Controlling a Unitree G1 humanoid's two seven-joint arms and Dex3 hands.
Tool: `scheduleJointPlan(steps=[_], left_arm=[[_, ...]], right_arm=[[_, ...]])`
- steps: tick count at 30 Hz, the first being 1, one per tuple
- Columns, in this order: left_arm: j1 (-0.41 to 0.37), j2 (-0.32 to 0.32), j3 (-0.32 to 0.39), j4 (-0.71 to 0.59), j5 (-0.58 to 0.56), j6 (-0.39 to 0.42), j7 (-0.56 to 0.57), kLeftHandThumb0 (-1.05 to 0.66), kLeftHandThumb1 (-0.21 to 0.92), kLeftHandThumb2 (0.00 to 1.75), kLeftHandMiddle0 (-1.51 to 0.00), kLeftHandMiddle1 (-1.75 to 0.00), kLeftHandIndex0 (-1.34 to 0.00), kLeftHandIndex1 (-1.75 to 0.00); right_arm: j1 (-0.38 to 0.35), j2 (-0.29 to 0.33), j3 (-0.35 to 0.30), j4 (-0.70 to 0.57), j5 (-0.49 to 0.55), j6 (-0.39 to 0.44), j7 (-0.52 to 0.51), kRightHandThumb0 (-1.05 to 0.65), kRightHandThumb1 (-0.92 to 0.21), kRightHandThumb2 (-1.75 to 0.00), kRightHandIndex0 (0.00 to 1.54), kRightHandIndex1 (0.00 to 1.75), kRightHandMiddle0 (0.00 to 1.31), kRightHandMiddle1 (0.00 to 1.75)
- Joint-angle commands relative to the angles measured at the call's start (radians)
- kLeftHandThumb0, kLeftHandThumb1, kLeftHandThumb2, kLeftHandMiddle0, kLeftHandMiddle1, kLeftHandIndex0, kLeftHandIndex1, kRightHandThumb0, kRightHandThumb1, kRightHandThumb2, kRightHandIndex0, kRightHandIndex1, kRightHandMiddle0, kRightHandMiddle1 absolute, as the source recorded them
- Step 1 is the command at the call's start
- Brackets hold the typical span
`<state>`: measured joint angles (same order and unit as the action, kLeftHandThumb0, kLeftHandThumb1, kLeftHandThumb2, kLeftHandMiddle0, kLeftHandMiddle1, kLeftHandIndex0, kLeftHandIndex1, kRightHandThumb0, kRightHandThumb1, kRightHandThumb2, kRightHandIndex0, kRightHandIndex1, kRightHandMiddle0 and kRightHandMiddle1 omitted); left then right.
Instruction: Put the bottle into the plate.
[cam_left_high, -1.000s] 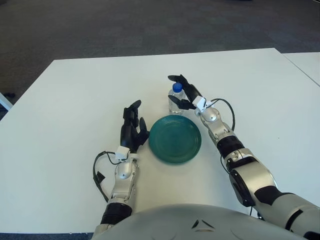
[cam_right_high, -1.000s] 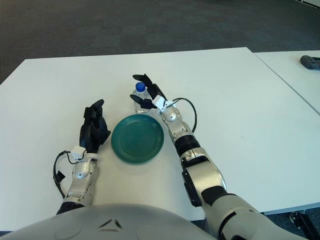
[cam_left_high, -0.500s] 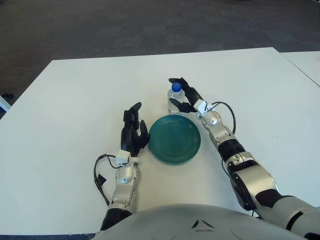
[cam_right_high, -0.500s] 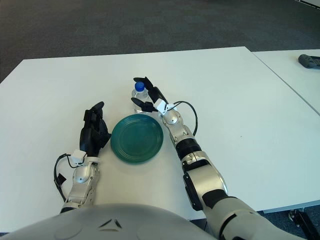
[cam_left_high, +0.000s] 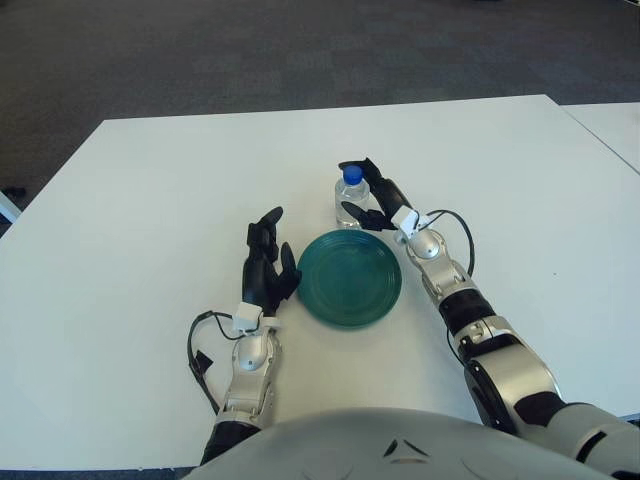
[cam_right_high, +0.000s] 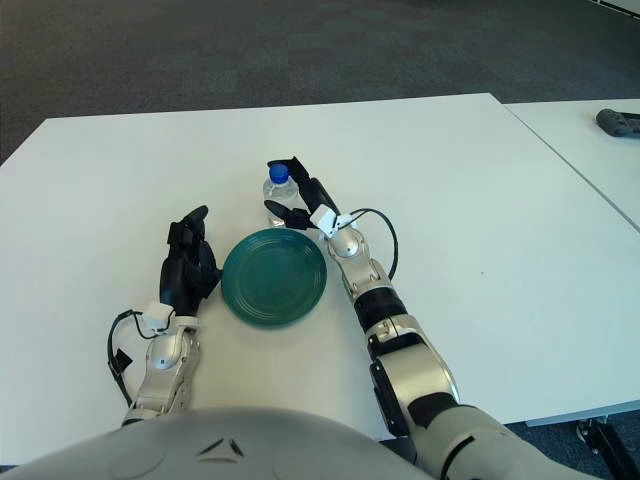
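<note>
A small clear bottle (cam_left_high: 350, 199) with a blue cap stands upright on the white table (cam_left_high: 150, 200), just behind the round green plate (cam_left_high: 350, 277). My right hand (cam_left_high: 366, 194) is against the bottle's right side. Its fingers are spread, one reaching over near the cap and the thumb low by the base, and they have not closed on the bottle. My left hand (cam_left_high: 266, 264) shows to the left of the plate, fingers relaxed and pointing away from me, holding nothing. Nothing lies in the plate.
A second white table (cam_right_high: 600, 160) stands to the right across a narrow gap, with a dark object (cam_right_high: 619, 122) on it. Dark carpet lies beyond the far edge. Cables loop at both wrists.
My right hand has drawn back slightly towards me while staying beside the bottle. The bottle and plate have not moved. The left hand has hardly shifted.
</note>
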<state>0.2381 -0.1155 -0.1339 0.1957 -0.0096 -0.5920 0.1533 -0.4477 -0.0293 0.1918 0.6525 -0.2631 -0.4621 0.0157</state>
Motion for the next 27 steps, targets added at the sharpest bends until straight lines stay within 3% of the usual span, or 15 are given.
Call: scheduleJointPlan(steps=[1,4,5,7,9,11,17,27], left_arm=[[0.057,-0.066,-0.012,0.017,-0.014,0.016,0.012,-0.85,0.92,0.76,-0.59,-0.02,-0.13,-0.94],[0.062,-0.069,-0.015,0.005,-0.024,0.025,0.010,-0.85,0.92,0.75,-0.59,-0.02,-0.14,-0.94],[0.064,-0.069,-0.016,0.002,-0.027,0.027,0.009,-0.84,0.92,0.74,-0.60,-0.03,-0.15,-0.94],[0.066,-0.070,-0.018,-0.003,-0.034,0.030,0.007,-0.84,0.92,0.74,-0.60,-0.03,-0.15,-0.94],[0.069,-0.070,-0.021,-0.009,-0.041,0.033,0.005,-0.83,0.92,0.73,-0.60,-0.03,-0.16,-0.94],[0.072,-0.069,-0.024,-0.016,-0.045,0.035,0.004,-0.82,0.92,0.73,-0.61,-0.03,-0.16,-0.94],[0.074,-0.067,-0.030,-0.026,-0.048,0.038,0.006,-0.81,0.92,0.72,-0.60,-0.02,-0.15,-0.93],[0.073,-0.065,-0.033,-0.032,-0.052,0.044,0.009,-0.83,0.92,0.74,-0.59,-0.02,-0.15,-0.93]], right_arm=[[0.016,0.008,-0.012,-0.031,-0.008,0.018,-0.047,-0.74,-0.85,-0.20,0.74,1.67,0.48,1.70],[0.036,0.018,-0.021,-0.050,0.015,0.025,-0.057,-0.65,-0.83,-0.17,0.87,1.72,0.58,1.73],[0.043,0.021,-0.025,-0.058,0.025,0.025,-0.057,-0.58,-0.66,-0.55,0.94,1.73,0.60,1.72],[0.058,0.026,-0.031,-0.075,0.040,0.025,-0.057,-0.53,-0.50,-0.89,1.00,1.74,0.61,1.71],[0.078,0.036,-0.041,-0.102,0.055,0.021,-0.066,-0.50,-0.39,-1.12,1.06,1.74,0.61,1.71],[0.090,0.047,-0.050,-0.116,0.067,0.015,-0.078,-0.49,-0.35,-1.21,1.09,1.74,0.61,1.73],[0.108,0.061,-0.064,-0.142,0.081,0.023,-0.089,-0.49,-0.28,-1.34,1.14,1.75,0.64,1.74],[0.126,0.070,-0.077,-0.166,0.096,0.024,-0.094,-0.49,-0.26,-1.37,1.15,1.75,0.65,1.75]])
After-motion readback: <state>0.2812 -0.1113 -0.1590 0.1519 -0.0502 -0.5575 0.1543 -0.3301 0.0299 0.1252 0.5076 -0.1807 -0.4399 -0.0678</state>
